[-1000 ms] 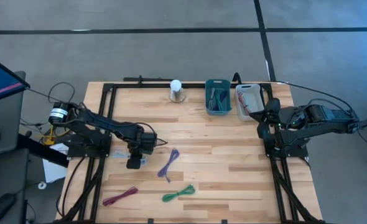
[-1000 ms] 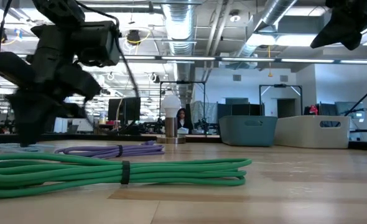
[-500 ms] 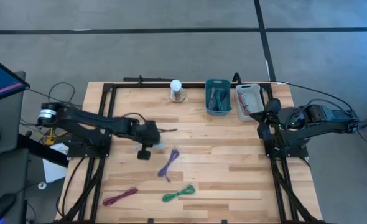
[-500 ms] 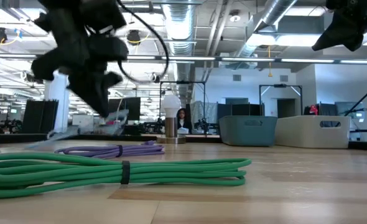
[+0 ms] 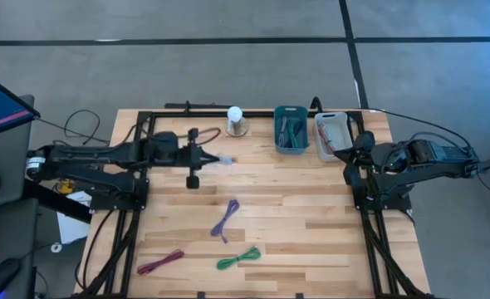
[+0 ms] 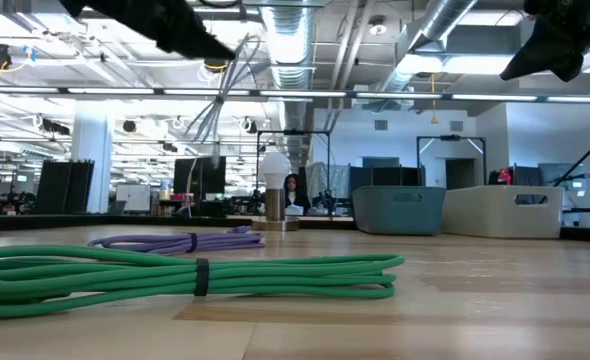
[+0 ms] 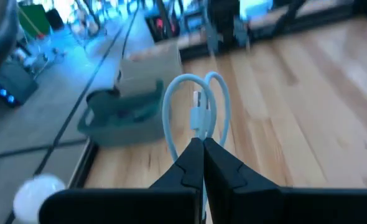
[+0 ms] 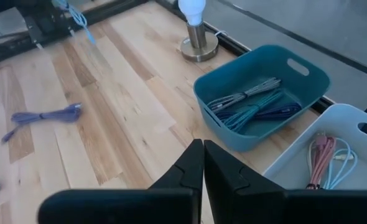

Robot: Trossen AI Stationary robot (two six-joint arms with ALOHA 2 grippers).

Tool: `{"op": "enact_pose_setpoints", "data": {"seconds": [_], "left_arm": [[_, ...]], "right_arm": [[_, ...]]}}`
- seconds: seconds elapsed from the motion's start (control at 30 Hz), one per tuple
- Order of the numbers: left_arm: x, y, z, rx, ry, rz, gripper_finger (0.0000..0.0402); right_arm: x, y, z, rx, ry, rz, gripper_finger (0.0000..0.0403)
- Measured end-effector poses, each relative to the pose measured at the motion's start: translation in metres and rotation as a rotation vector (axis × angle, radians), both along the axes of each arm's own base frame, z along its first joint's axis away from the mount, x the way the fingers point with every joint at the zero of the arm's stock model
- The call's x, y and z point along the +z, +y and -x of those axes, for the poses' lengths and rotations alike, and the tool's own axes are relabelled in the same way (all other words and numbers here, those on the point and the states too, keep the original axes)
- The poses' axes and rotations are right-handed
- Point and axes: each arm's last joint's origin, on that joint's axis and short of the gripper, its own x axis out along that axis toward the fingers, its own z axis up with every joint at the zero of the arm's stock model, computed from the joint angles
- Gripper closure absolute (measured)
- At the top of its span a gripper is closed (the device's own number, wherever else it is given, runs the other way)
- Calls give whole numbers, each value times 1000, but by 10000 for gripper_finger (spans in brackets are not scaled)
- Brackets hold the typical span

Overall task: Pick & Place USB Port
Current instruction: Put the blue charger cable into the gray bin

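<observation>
A coiled light-blue USB cable (image 7: 195,106) with a white plug juts from my left gripper (image 7: 203,146), which is shut on it. That gripper (image 5: 214,159) hovers high over the table's far left part, fingers about level, pointing toward the right edge. In the low view it shows only at the top (image 6: 190,30). My right gripper (image 5: 350,166) waits, shut and empty, above the right edge near the bins; its fingers (image 8: 203,152) touch. A purple cable (image 5: 226,218), a green cable (image 5: 238,258) and a magenta cable (image 5: 160,262) lie flat on the wood. My left gripper pinches the light-blue cable's bundled strands (image 7: 197,134) between its two fingertips. The fingers are roughly level and come from the table's left side. The loops and the white plug (image 7: 198,115) stand out beyond the fingertips, lifted clear of the table.
A teal bin (image 5: 291,129) with several cables and a white bin (image 5: 332,133) with pink and pale cables stand at the far edge. A white bulb on a stand (image 5: 236,120) is just beyond my left gripper. Bare wood lies in the table's middle.
My left gripper has risen from the table's left part and gone toward the far edge. It has tipped from pointing down to about level. It stayed shut on the light-blue cable, which went from lying on the wood to hanging clear of it.
</observation>
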Motion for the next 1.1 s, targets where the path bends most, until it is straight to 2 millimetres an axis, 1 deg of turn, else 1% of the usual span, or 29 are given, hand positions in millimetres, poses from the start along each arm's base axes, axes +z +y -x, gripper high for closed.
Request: {"op": "enact_pose_setpoints", "data": {"seconds": [0.1, 0.2, 0.3, 0.43, 0.57, 0.67, 0.77, 0.87, 1.0, 1.1], "left_arm": [[1, 8, -1, -8, -18, 7, 400], [1, 16, -2, 13, -23, 10, 400], [2, 22, -5, 41, -45, 5, 400], [6, 27, -8, 56, -103, -7, 400], [10, 29, -11, 5, -160, -6, 400], [11, 29, -16, -31, -187, -6, 400], [9, 31, -23, -60, -200, -3, 400], [5, 32, -32, -88, -200, 16, 400], [-3, 35, -42, -89, -180, 26, 400], [-4, 36, -45, -90, -186, 25, 400]], "right_arm": [[0, 0, -8, -19, -46, 21, 396], [-8, 2, -22, 17, -83, 72, 382], [-19, 4, -40, 33, -121, 109, 355], [-31, 5, -61, 8, -171, 176, 312], [-38, 8, -86, 19, -225, 229, 276], [-41, 10, -105, 39, -248, 279, 257], [-47, 12, -123, 55, -248, 322, 250], [-56, 12, -139, 54, -247, 345, 250], [-68, 8, -158, 93, -265, 327, 258], [-76, 4, -171, 128, -304, 311, 263]]}}
